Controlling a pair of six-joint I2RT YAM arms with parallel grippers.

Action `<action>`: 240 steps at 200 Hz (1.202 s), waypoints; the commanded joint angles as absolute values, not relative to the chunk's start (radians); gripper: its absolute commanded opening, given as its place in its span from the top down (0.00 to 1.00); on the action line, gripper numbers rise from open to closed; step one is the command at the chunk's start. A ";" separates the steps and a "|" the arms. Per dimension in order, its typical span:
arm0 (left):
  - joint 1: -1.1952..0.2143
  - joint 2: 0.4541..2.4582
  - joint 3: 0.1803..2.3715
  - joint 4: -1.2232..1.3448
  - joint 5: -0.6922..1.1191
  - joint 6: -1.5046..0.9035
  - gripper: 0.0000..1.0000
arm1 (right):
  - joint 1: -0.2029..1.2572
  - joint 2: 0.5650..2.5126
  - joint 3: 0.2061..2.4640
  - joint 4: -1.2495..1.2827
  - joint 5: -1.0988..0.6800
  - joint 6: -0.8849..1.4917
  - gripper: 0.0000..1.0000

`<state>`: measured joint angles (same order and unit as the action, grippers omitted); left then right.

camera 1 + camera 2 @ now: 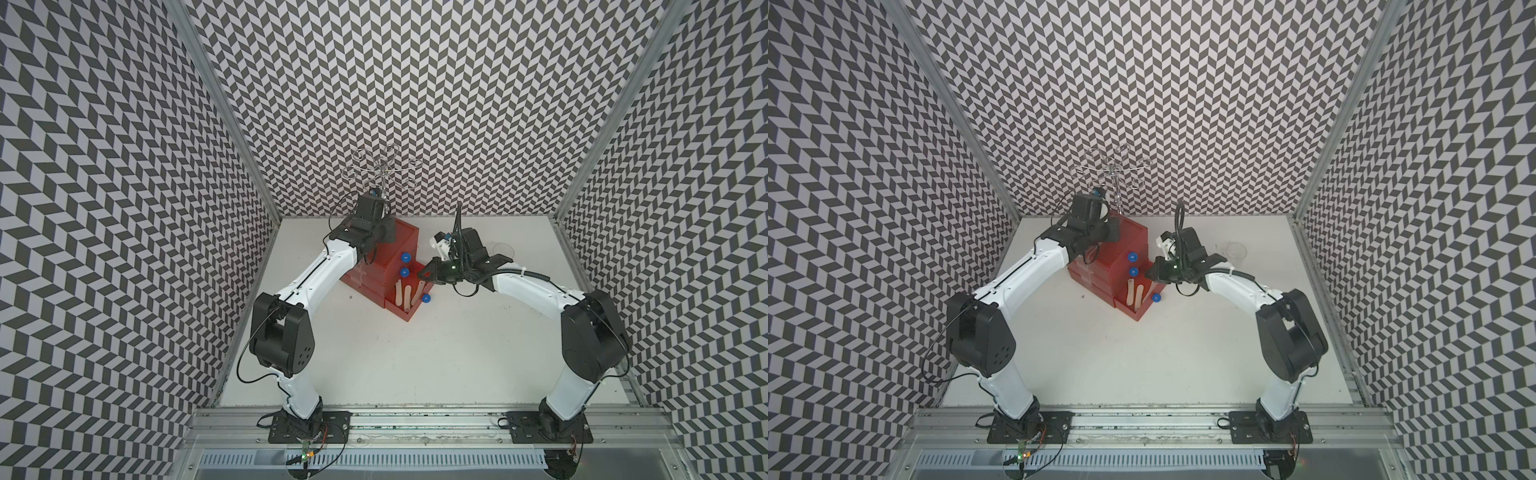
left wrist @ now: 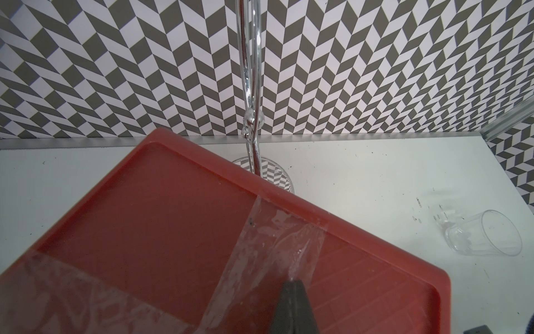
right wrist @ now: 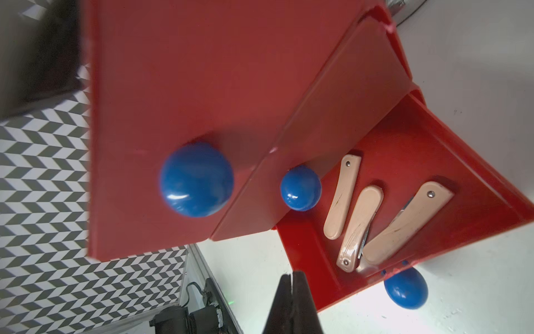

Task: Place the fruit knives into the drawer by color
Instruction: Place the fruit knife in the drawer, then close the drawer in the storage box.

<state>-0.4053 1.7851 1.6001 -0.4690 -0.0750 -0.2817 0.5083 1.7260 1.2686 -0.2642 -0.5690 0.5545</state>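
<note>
Peach-pink plastic lies nearest me: three peach-pink knives point(image 3: 361, 228) side by side in the pulled-out bottom drawer point(image 1: 409, 316), with the blue knob point(image 1: 425, 298) at its front. My right gripper point(image 3: 291, 276) hangs near that drawer's far corner, jaws pressed together on nothing. Farther back, my left gripper point(image 2: 294, 284), also pinched shut and empty, seems to rest on the taped top of the red cabinet point(image 1: 399, 241), steadying it. Beyond, a clear cup point(image 2: 485, 234) stands upright. I see no other knives, so I judge the sorting done. Next I should push the drawer front home squarely, without skewing it.
</note>
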 commanded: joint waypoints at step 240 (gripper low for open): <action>-0.405 1.903 1.519 -0.752 -0.080 -0.281 1.00 | 0.457 1.755 0.943 -0.053 -0.614 0.585 1.00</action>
